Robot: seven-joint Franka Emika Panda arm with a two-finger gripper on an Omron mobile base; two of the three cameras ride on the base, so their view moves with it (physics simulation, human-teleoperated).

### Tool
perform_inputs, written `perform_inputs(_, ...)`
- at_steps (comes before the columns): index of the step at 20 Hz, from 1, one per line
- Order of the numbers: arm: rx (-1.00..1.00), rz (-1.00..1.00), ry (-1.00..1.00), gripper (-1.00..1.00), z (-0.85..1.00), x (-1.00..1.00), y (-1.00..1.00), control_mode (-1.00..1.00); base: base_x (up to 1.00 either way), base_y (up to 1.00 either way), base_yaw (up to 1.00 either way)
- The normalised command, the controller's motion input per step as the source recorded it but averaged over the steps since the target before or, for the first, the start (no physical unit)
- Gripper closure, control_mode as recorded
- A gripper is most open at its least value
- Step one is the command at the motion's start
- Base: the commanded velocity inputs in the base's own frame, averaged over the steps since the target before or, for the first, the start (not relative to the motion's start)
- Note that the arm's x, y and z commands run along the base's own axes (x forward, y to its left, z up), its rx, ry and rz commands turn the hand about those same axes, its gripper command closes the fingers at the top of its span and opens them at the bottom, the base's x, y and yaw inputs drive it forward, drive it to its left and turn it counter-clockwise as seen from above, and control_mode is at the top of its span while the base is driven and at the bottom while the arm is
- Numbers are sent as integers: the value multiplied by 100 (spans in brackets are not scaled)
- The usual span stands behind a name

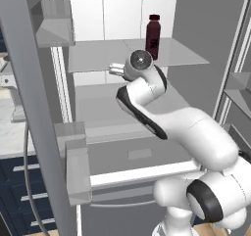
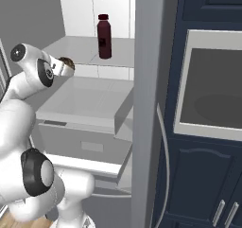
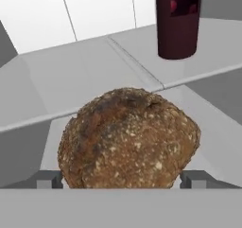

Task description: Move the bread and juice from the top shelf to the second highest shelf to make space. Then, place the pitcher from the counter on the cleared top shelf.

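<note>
The small round brown lumpy bread loaf [image 3: 128, 139] is seen squarely between the two dark fingertips [image 3: 48, 179] of the pincer [image 3: 122, 179], one tip at each side of its base. The jaws are spread as wide as the loaf, so it is judged to be held across its width rather than merely framed; actual contact cannot be confirmed. The loaf is nearly as deep as it is broad, so no long axis is to be reckoned with.

From the right base view the bread [image 2: 65, 63] is seen at the tip of the pincer [image 2: 71, 67], off the front edge of the thin translucent top shelf [image 2: 80, 49] and above the thick-rimmed pale grey second highest shelf [image 2: 80, 101]. The coming move is therefore judged to be downward and inward onto that lower panel, which lies bare beneath the loaf.

The slim dark maroon juice bottle [image 1: 153, 36] stands upright on the top shelf, behind the loaf and well apart from it, just beyond the shelf's centre seam [image 3: 137, 66].
</note>
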Motion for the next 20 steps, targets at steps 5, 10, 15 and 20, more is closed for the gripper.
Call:
perform_inputs(5, 0, 11, 19, 100, 6, -100, -12, -100, 0, 0, 0)
perform_inputs(10, 0, 12, 8, 100, -37, -68, -19, -100, 0, 0, 0)
perform_inputs(15, 0, 5, 0, 100, -49, 1, -15, -100, 0, 0, 0)
perform_inputs(20, 0, 4, 4, 100, -58, 33, -1, -100, 0, 0, 0)
